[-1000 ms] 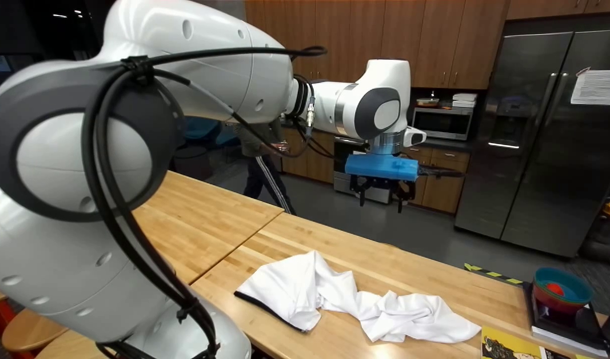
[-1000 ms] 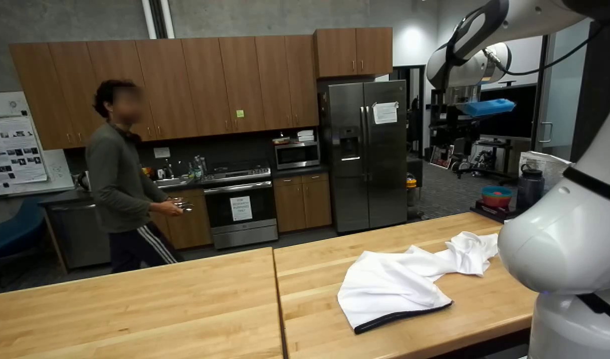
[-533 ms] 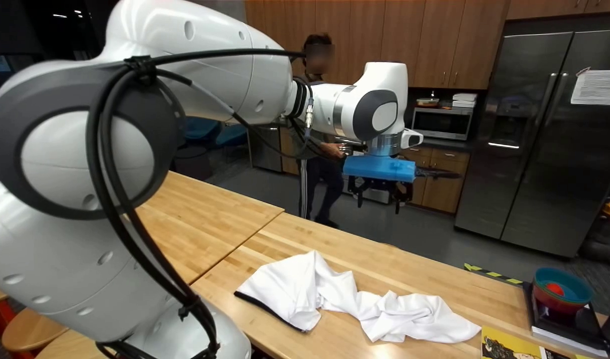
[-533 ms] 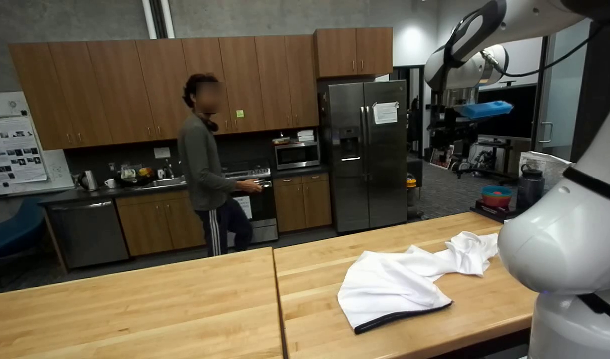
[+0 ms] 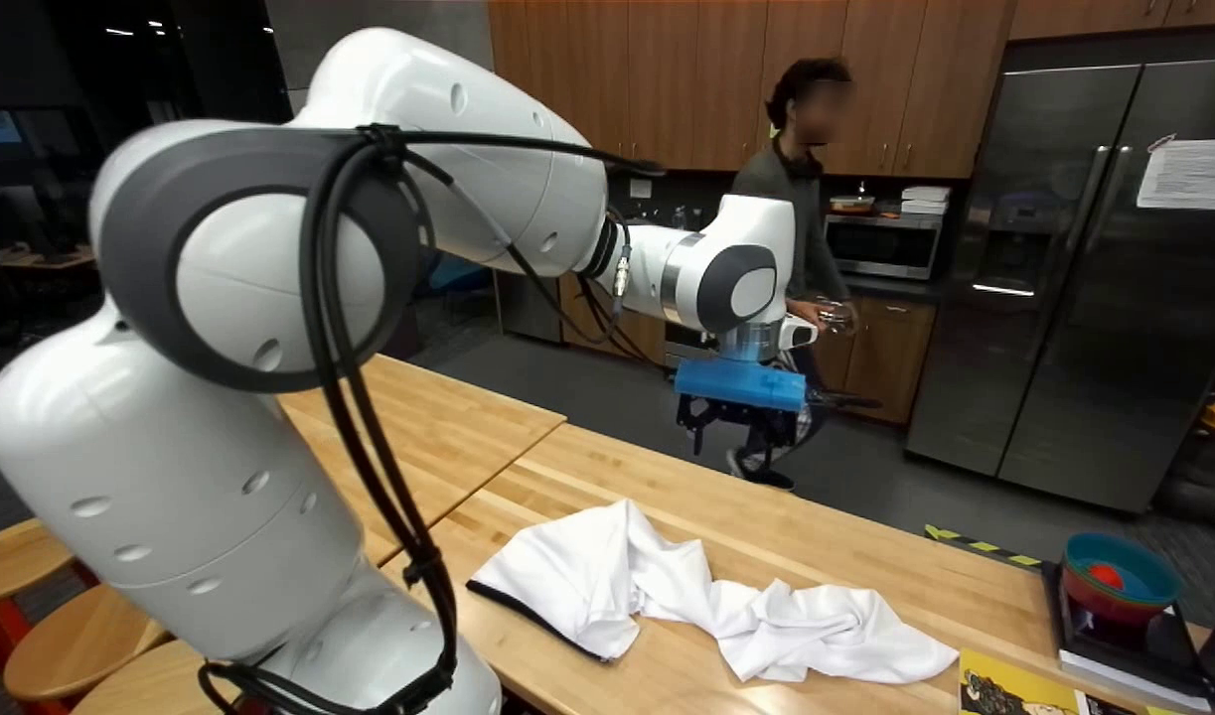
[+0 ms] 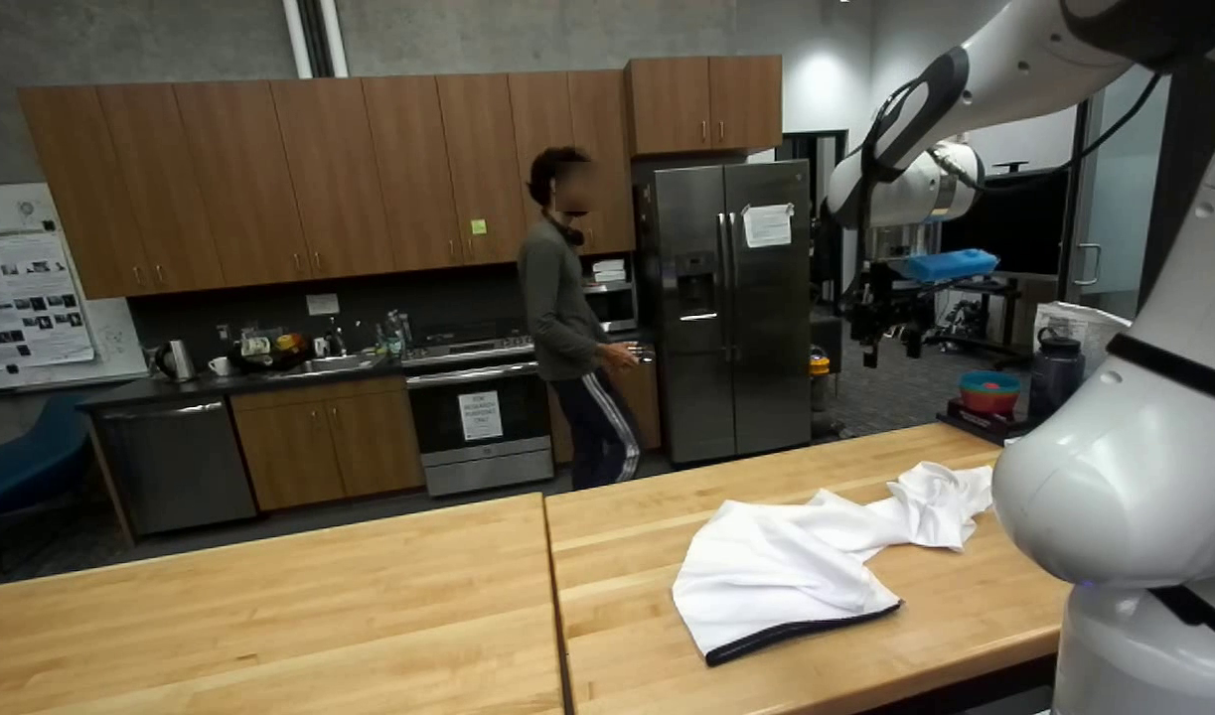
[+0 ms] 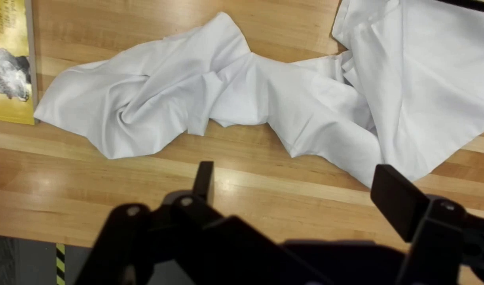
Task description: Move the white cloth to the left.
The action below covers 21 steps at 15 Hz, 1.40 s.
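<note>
Gripper point(image 7: 297, 190) hangs in the air, black fingers point(image 7: 400, 202) spread wide, bare wood showing in the gap; smooth blue covering point(image 5: 739, 384) over its upper body. White cloth point(image 7: 261, 91) lies below it, well apart from the fingertips, set back toward the robot's base point(image 6: 1134, 645).

Fabric thin, matte, plain; weave too fine to make out. Under the tool it runs as a long rumpled strip: a wadded end, folds coiled into a swirl; a creased, narrowed middle; then a broad, flatter panel edged by a black hem point(image 6: 801, 631).

Below the gripper, butcher-block tabletop point(image 6: 627, 596): honey-pale strips, light sheen. Second tabletop point(image 6: 269, 606) of like wood meets it at a narrow seam, farther from the tool. Yellow-covered book point(image 7: 8, 71) also below, right beside the wadded end; touching or not, cannot tell. Beyond the book, well apart from the gripper: stacked bowls point(image 5: 1114, 604), teal rim, red lower down.

Past the gripper in both exterior views, a kitchen: wood-grain cabinets point(image 6: 239, 189), stainless-steel refrigerator point(image 6: 766, 328) with paper posted, microwave point(image 5: 880, 245). Man point(image 6: 557, 308) in grey-green sweater and striped trousers on that side of the tool, face blurred. Yellow-and-black tape point(image 7: 60, 261) on the grey floor point(image 5: 865, 477).
</note>
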### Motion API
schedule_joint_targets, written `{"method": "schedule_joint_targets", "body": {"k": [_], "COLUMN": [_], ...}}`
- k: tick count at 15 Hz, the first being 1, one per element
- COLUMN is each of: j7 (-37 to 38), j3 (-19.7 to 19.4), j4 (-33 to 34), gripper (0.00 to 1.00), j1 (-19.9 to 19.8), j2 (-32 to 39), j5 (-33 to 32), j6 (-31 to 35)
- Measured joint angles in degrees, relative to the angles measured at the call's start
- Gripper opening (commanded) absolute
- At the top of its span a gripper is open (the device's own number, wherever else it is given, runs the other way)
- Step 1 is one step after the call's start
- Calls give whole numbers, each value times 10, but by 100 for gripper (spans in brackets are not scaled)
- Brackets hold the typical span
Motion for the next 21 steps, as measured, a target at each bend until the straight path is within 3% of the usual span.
{"method": "schedule_joint_targets", "body": {"k": [8,21], "j7": [-15,-2], "j3": [11,26], "j4": [-17,-14], "gripper": [100,100], "j1": [-2,-22], "j2": [93,187], "j5": [26,4], "j6": [58,81]}}
